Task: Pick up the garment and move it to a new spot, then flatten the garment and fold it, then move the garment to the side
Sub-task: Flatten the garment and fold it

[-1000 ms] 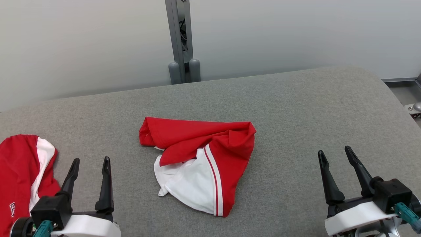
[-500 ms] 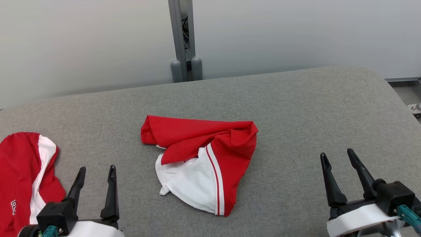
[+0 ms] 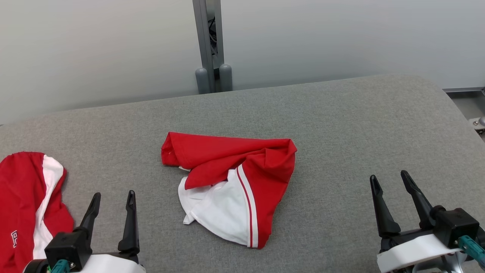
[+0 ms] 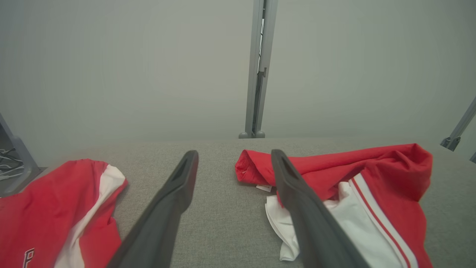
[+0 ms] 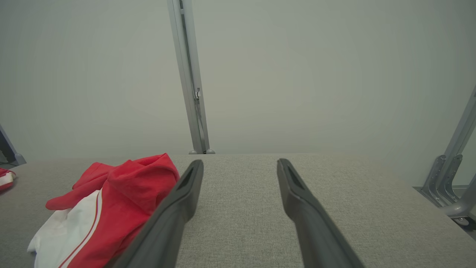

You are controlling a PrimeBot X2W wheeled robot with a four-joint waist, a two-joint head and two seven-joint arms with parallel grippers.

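- Two sets of fingers are mine, and both are spread wide apart with nothing in them. My left fingers point(image 3: 130, 223) are low on the left and my right fingers point(image 3: 380, 206) are low on the right.
- The garment point(image 3: 231, 185) is a red and white bunch in the middle of the grey table point(image 3: 341, 125). It lies between my two sets of fingers and touches neither.
- I think my job now is the first one: pick it up and carry it to a new spot.
- To do that well, I should come down on a thick fold, like the red roll point(image 3: 212, 146) along the far edge. I should pinch cloth only, not the table.
- I should lift it clear before I move it, so it does not drag.
- A second garment point(image 3: 26, 204), also red and white, lies at the left edge, just beside my left fingers. I should keep off it.
- It has a small white mark point(image 3: 14, 239) like a letter, maybe a P, but I cannot read it for sure.
- The middle garment has a tiny white tag point(image 4: 264, 188) that is too small to read.
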